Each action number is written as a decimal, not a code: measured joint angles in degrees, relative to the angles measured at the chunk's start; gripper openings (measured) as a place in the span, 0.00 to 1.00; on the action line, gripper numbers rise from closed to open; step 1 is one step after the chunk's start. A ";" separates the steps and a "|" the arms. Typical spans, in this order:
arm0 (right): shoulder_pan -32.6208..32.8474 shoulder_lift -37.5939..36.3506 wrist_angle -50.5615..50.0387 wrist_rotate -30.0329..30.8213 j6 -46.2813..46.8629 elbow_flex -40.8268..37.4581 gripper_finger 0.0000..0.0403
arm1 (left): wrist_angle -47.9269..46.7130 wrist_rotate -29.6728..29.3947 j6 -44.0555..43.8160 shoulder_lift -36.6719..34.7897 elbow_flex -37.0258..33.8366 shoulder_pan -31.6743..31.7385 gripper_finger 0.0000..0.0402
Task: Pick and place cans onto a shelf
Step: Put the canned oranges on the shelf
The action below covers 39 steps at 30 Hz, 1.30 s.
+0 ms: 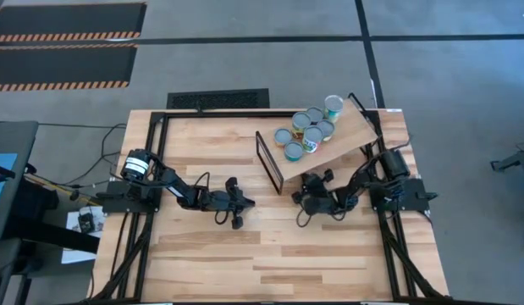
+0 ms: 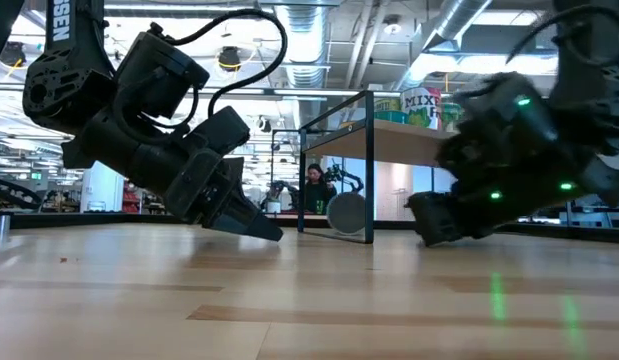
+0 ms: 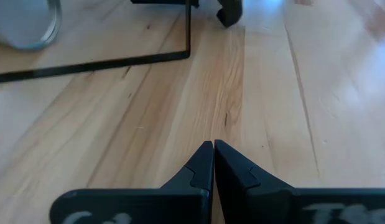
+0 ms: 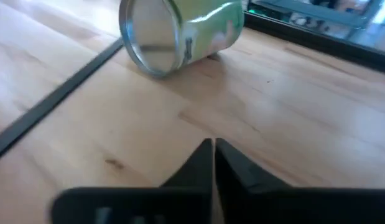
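Low over the table, both arms tilt down, fingers point(image 3: 212, 163) together.

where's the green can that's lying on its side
The green can lies on the tabletop under the shelf, just past the black frame; the shut right gripper points at it.

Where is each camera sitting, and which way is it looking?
High view: above the table, looking straight down on both arms, the shelf and the cans.
Low view: at tabletop height, looking across; both arms hang in, left hand shut.
Left wrist view: on the left arm, looking past its shut hand at the shelf's black frame.
Right wrist view: on the right arm, shut right hand facing a tipped green can.
Shared: the black frame shows in both wrist views.
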 joint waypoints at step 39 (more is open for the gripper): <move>2.97 0.00 29.12 -11.22 -17.48 -6.67 0.04 | -3.10 -23.52 12.94 0.00 13.19 10.93 0.45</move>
